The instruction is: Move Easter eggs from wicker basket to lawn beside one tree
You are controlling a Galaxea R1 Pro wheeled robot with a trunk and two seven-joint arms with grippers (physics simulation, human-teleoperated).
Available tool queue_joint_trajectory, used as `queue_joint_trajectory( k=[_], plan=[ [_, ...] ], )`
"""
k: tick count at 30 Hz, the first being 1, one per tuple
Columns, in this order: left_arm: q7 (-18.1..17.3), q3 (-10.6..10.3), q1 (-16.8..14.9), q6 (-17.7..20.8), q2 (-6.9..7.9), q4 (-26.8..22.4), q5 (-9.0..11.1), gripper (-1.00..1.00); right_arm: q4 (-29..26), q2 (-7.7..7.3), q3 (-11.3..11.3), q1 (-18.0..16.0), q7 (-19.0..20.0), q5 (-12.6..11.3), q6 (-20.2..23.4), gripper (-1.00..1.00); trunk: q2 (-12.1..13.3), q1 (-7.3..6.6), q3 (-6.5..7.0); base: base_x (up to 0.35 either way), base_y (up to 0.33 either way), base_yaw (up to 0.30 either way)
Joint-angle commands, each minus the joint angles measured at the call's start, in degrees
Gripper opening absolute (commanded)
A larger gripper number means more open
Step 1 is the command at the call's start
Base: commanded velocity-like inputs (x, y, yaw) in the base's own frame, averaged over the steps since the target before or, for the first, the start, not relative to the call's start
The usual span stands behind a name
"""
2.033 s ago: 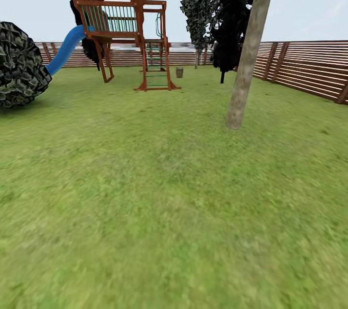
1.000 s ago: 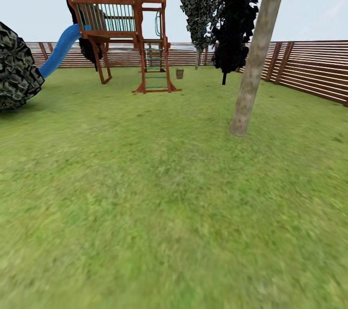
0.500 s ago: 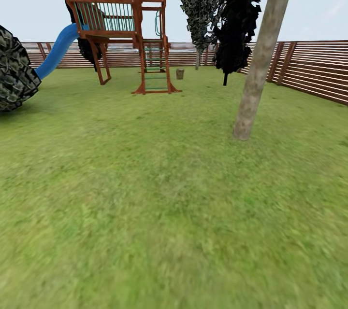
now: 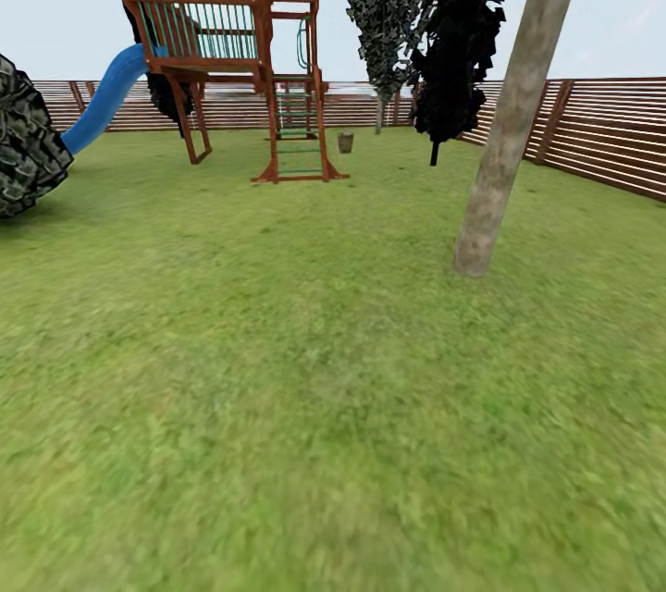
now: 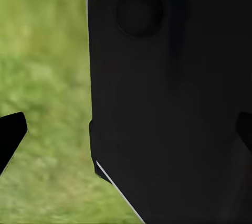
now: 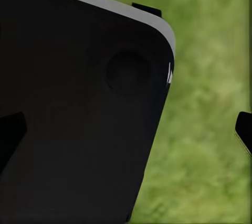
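Observation:
Far across the lawn [image 4: 305, 370] stands the small grey-brown wicker basket [image 4: 345, 142], just right of the play frame's ladder foot. The eggs cannot be made out at this distance. A tree [image 4: 507, 139] with a straight pale trunk rises from the grass at the right, much nearer than the basket. In the wrist views, the left gripper [image 5: 126, 135] and the right gripper [image 6: 127, 132] each show two dark fingertips far apart, with nothing held. A black part of my own body lies behind them, over blurred grass.
A wooden play frame [image 4: 231, 37] with a blue slide [image 4: 102, 106] stands at the back left. A dark bush [image 4: 23, 148] sits at the left edge. A thin black-trunked tree [image 4: 435, 151] stands behind the pale tree. A brown slatted fence [image 4: 601, 134] closes the yard.
The whole view has advanced over the grass: the pale trunk looks larger and sits further right, and the bush has slid off to the left. The things themselves have not moved.

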Motion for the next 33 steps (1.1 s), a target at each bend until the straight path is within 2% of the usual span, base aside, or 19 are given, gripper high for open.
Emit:
queue_joint_trajectory(
  k=[1, 33],
  plan=[
    [-0.06, 0.07, 0.03, -0.07, 0.0, -0.09, 0.03, 1.0, 0.05, -0.02, 0.43, -0.05, 0.01, 0.0, -0.15, 1.0, -0.02, 0.04, -0.04, 0.342, 0.077, 0.0],
    [-0.06, 0.07, 0.03, -0.07, 0.0, -0.09, 0.05, 1.0, 0.03, -0.02, 0.43, -0.05, 0.01, 0.0, -0.15, 1.0, -0.02, 0.04, -0.04, 0.342, 0.078, 0.0]
  ],
)
